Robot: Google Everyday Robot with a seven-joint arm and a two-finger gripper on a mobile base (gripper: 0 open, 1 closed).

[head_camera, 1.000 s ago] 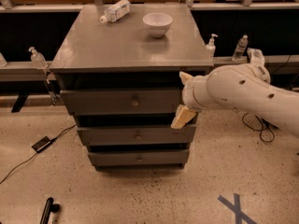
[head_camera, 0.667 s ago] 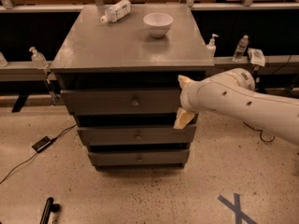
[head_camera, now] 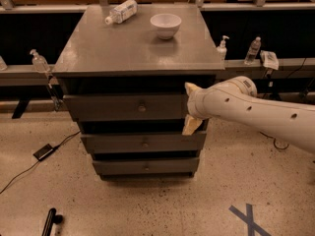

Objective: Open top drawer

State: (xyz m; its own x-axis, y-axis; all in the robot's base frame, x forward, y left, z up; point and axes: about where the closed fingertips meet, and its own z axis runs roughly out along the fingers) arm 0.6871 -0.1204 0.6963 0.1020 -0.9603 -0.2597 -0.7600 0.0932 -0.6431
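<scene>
The top drawer (head_camera: 113, 107) is the tallest grey front of the cabinet, with a small round knob (head_camera: 141, 108) at its middle. It sits below a dark gap under the cabinet top. My gripper (head_camera: 190, 107) is at the right end of this drawer front, level with it and right of the knob. Its two tan fingers are spread apart, one fingertip (head_camera: 190, 88) near the panel's top edge and the other near its bottom edge. It holds nothing. My white arm (head_camera: 256, 112) reaches in from the right.
Two shorter drawers, the middle drawer (head_camera: 143, 142) and the bottom drawer (head_camera: 145, 166), lie below. A white bowl (head_camera: 165, 24) and a lying bottle (head_camera: 120, 11) sit on the cabinet top (head_camera: 123, 48). Bottles stand on a ledge behind. A cable and a black device (head_camera: 44, 151) lie on the floor at left.
My arm has dropped a little and swung in towards the cabinet. The gripper stays at the right end of the top drawer front. The drawer has not moved.
</scene>
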